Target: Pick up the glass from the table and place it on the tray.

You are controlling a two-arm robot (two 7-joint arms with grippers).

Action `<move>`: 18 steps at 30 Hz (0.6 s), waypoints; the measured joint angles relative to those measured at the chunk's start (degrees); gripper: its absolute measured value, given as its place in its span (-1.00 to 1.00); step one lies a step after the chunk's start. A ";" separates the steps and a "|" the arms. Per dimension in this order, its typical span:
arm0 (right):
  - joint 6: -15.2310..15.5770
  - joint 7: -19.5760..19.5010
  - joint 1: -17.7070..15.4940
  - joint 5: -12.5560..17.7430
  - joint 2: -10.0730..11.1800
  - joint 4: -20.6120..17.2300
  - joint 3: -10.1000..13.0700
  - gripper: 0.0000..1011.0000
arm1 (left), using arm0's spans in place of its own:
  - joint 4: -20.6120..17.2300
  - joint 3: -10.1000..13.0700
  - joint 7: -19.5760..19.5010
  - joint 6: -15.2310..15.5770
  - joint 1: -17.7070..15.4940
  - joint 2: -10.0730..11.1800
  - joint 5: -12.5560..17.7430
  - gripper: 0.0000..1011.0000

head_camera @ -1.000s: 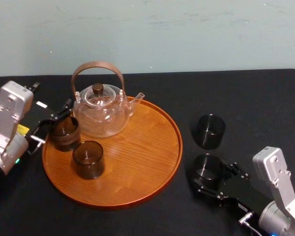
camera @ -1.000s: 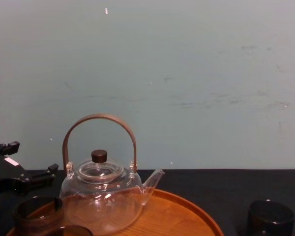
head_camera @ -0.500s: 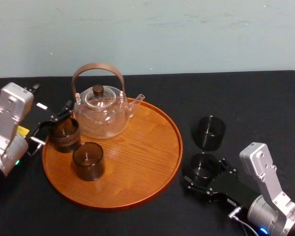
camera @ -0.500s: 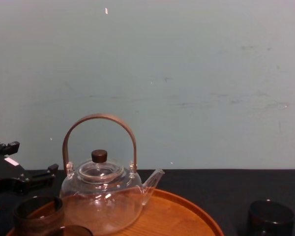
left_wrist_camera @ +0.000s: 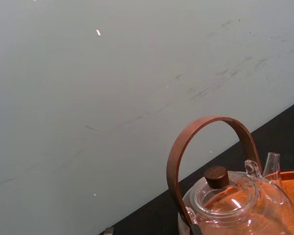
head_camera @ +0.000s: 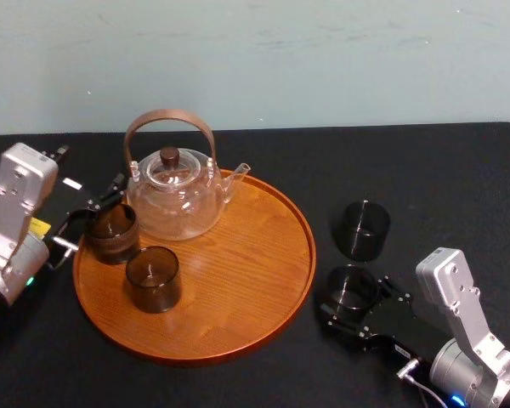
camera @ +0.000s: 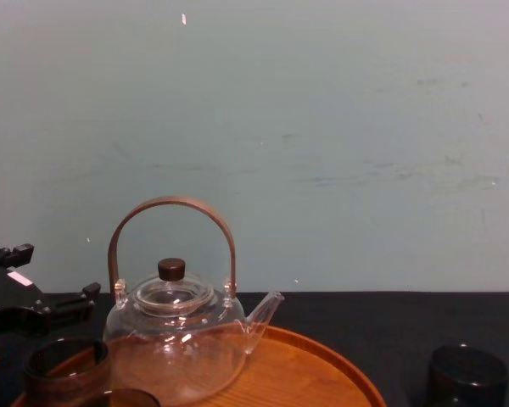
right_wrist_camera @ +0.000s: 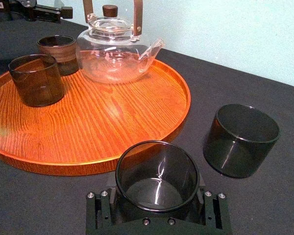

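Observation:
A dark smoky glass [right_wrist_camera: 157, 169] sits between the fingers of my right gripper [right_wrist_camera: 157, 198], which is shut on it. In the head view this glass [head_camera: 351, 287] and the right gripper [head_camera: 350, 299] are just off the right rim of the round wooden tray [head_camera: 246, 272], over the black table. A second dark glass [head_camera: 363, 229] stands free on the table just behind them. Two more glasses [head_camera: 153, 276] [head_camera: 110, 231] stand on the tray's left side. My left gripper [head_camera: 87, 217] is open at the tray's left edge, beside the rear one of those two.
A clear glass teapot [head_camera: 174, 194] with a bent wooden handle stands at the tray's back left. The tray's right half [right_wrist_camera: 112, 112] is bare wood. The black table [head_camera: 442, 178] runs to a pale wall behind.
My right gripper has shifted a little to the left toward the tray's rim, carrying the glass with it. The left arm and the things on the tray have not moved.

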 joint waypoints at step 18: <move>0.07 -0.11 -0.12 0.07 0.08 -0.13 0.08 0.79 | 0.00 0.00 0.00 0.00 0.00 0.00 0.00 0.98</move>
